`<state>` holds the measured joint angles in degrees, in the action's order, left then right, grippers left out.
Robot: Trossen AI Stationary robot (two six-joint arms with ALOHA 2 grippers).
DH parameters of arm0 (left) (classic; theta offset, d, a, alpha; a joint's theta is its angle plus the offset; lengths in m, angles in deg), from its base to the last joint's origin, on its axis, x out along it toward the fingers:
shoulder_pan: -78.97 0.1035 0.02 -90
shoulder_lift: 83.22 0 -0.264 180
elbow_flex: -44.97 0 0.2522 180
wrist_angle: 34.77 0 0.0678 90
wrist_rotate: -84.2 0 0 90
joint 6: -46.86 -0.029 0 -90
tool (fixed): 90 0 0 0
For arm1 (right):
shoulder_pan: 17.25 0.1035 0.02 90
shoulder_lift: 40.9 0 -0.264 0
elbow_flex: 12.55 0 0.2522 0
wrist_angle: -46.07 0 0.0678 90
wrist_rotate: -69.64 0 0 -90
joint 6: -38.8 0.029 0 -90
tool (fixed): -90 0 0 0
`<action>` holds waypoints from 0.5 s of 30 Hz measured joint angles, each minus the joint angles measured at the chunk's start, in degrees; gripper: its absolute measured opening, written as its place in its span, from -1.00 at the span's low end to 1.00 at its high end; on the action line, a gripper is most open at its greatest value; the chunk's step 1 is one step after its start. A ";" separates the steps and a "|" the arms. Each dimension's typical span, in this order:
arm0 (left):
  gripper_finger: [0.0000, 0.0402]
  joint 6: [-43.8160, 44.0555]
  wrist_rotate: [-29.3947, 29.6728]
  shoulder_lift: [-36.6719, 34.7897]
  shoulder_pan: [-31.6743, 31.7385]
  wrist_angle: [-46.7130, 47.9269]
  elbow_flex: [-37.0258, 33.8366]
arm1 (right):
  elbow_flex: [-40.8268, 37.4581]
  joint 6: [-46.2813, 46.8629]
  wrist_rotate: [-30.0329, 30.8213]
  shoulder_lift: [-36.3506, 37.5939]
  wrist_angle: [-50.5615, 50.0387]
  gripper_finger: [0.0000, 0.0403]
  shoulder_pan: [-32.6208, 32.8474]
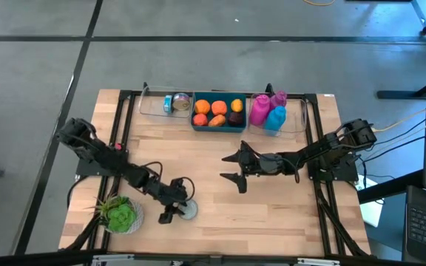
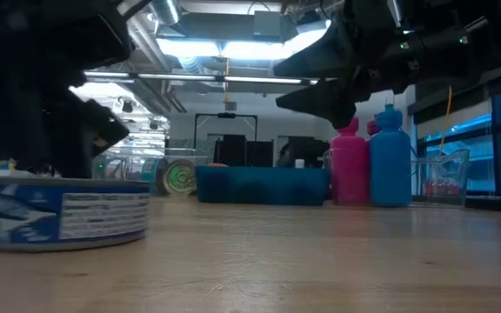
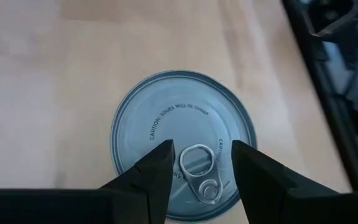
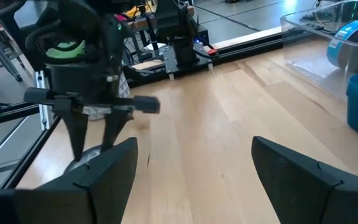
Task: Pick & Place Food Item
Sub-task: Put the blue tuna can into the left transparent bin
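A flat silver can with a pull-tab lid (image 3: 166,112) and a blue-and-white label (image 2: 63,213) stands upright on its base on the wooden table, near the near edge (image 1: 189,211). My left gripper (image 3: 201,180) points down over the lid, open by a narrow gap, one finger on each side of the pull tab (image 3: 199,163). The low view shows it from the side (image 4: 92,146). My right gripper (image 1: 237,168) hovers wide open above the middle of the table, holding nothing. My left gripper is moving the can along from above, with its fingertips (image 3: 157,171) over the lid beside the pull tab. Whether they grip the pull tab, I cannot tell.
Along the far edge stand a blue bin of orange and dark food pieces (image 1: 217,112), a clear tray with a blue-labelled can (image 1: 177,103) and a clear tray with pink and blue bottles (image 1: 268,112). A green leafy item (image 1: 120,214) sits at the near left corner. Bare wood lies between.
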<state>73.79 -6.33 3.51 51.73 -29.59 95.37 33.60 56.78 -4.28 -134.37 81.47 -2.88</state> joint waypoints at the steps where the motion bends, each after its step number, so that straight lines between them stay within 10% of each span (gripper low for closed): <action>1: -0.22 -0.41 0.79 0.01 0.69 0.35 0.00 | 0.00 0.00 0.00 0.00 -0.20 0.56 0.00; 15: -0.22 -7.92 10.96 0.13 14.01 3.41 -0.15 | 0.00 -0.02 0.00 0.00 -1.59 0.56 0.00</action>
<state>65.86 4.63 3.65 65.74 -26.18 95.22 33.60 56.76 -4.28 -134.37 79.88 -2.88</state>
